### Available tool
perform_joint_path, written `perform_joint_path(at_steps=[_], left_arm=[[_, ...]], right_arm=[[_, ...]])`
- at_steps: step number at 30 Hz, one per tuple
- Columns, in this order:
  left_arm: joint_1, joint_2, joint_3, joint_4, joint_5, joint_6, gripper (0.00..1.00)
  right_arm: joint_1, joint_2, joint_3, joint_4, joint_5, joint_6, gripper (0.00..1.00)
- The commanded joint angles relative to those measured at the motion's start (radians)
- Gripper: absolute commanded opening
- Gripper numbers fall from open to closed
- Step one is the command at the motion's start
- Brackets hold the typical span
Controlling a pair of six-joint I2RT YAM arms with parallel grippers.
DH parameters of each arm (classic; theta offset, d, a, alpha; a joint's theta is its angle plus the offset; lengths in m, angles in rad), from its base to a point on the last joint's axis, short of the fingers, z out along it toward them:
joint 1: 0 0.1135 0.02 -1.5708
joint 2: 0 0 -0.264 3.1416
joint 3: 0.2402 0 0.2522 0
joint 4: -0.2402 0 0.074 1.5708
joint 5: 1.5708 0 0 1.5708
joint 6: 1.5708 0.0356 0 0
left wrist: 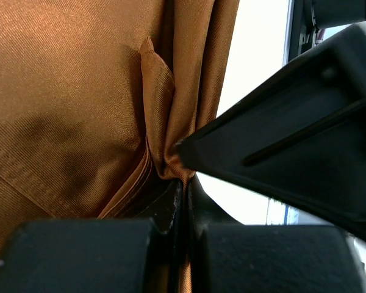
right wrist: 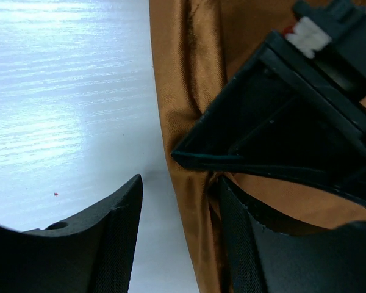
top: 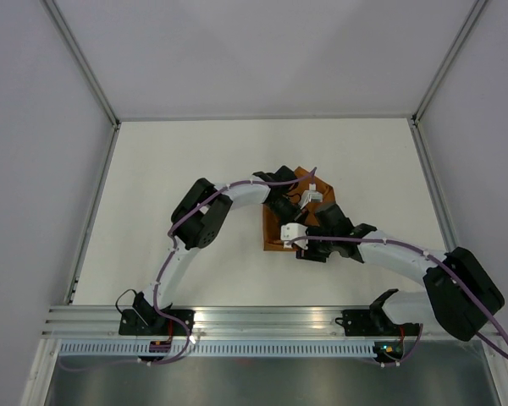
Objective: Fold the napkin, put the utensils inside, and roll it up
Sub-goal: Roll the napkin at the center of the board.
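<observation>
While both arms reach in over the white tabletop, I see the napkin lying on it right of centre, folded and bunched, mostly hidden beneath the two wrists. The left gripper is fully closed, pinching a raised fold of the napkin between its fingertips. The right gripper stands wide apart just beside it and grips nothing. One finger is over bare tabletop, the other over the napkin, with the creased edge running between them.
</observation>
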Motion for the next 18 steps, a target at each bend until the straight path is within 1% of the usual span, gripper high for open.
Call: perform_joint_path(at_steps=[1,4,7,9,11,16,17,18], left_arm=[[0.0,0.041,0.01,-0.037,-0.051,-0.016,0.02],[0.0,0.044,0.009,-0.04,-0.046,-0.008,0.02],[0.0,0.046,0.005,-0.045,-0.037,-0.002,0.02],[0.0,0.047,0.005,-0.051,-0.035,0.004,0.02],[0.002,0.049,0.007,-0.054,-0.034,0.01,0.02],[0.003,0.047,0.01,-0.065,-0.031,0.02,0.02],[0.007,0.046,0.01,-0.063,-0.031,0.024,0.02],[0.007,0.044,0.01,-0.063,-0.031,0.026,0.02]], right_arm=[[0.024,0.039,-0.012,0.093,0.056,-0.033,0.58],[0.028,0.075,-0.018,0.122,0.085,-0.046,0.58],[0.03,0.076,-0.029,0.145,0.11,-0.055,0.57],[0.031,0.068,-0.032,0.147,0.113,-0.064,0.59],[0.031,0.089,-0.003,0.094,0.101,-0.073,0.59],[0.031,0.164,0.048,-0.005,0.056,-0.096,0.53],[0.033,0.177,0.07,-0.043,0.045,-0.093,0.49],[0.033,0.197,0.08,-0.062,0.038,-0.095,0.49]])
